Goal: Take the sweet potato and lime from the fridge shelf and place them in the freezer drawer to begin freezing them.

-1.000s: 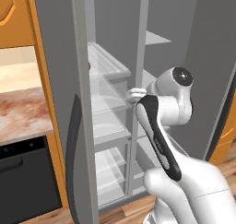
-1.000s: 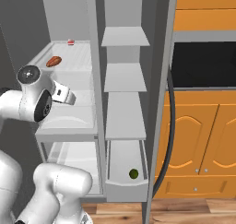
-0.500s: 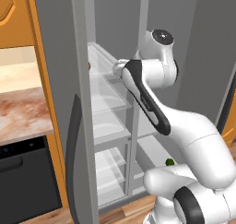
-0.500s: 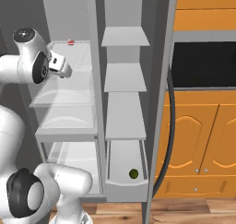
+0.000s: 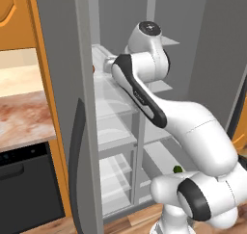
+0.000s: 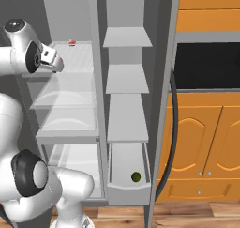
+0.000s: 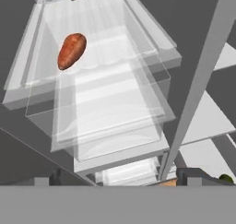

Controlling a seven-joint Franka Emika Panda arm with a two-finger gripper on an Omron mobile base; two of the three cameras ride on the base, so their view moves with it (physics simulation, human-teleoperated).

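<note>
The sweet potato (image 7: 72, 50) is a reddish-orange oval lying on the clear upper fridge shelf (image 7: 115, 48), a little ahead of my gripper (image 7: 120, 178). The two fingertips (image 7: 190, 175) stand wide apart, open, with nothing between them. In the right base view the gripper (image 6: 56, 63) hovers at the left front of that fridge shelf (image 6: 79, 56), and the hand covers the sweet potato. The lime (image 6: 136, 177), a dark green ball, rests in the freezer drawer (image 6: 129, 192) at the bottom of the narrow compartment. It also peeks out as the lime (image 5: 177, 169) behind my arm.
A small red item (image 6: 71, 42) sits at the back of the same shelf. More clear shelves and bins stack below it. Grey shelves (image 6: 126, 79) fill the narrow compartment. The open fridge door (image 5: 62, 108) stands close on the left, and a vertical divider (image 6: 100, 81) separates the compartments.
The arm has swung up from mid height to the upper shelf. The hand now faces the sweet potato. The jaws stay open, and the lime has not moved.
</note>
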